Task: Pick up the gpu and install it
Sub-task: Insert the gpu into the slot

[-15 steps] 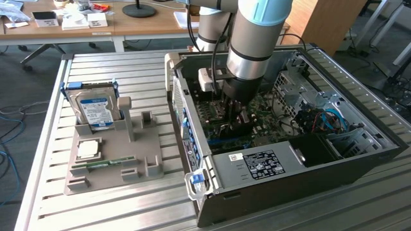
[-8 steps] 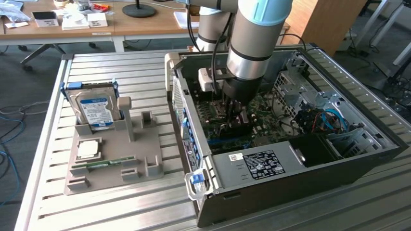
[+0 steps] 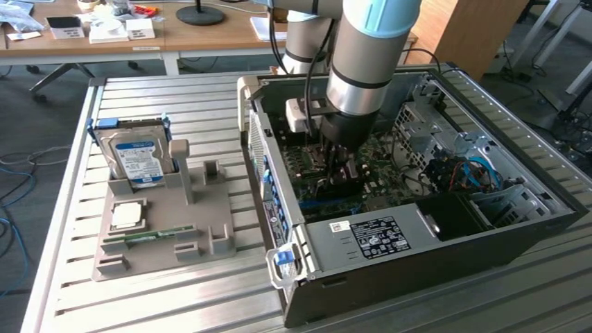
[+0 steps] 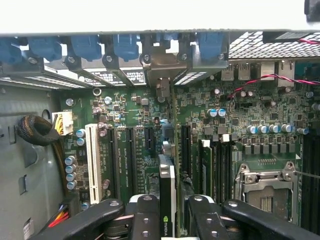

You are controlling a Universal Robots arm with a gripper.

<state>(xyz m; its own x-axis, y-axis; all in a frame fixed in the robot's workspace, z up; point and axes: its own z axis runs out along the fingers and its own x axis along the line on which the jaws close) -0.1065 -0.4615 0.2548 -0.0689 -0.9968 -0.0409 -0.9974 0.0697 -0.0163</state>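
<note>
While the arm reaches straight down into the open computer case, its claw pinches the gpu edge-on between 2 fingers, the card standing upright above the motherboard among the expansion slots. Case walls close in around the wrist, with the power supply nearby. Outside, on the slatted desk, a grey holder tray carries a hard drive.

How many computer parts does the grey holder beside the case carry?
3: a hard drive standing upright at the holder's far end, a square processor lying flat before it, and a memory stick nearest the camera. The posts might hide something small.
</note>
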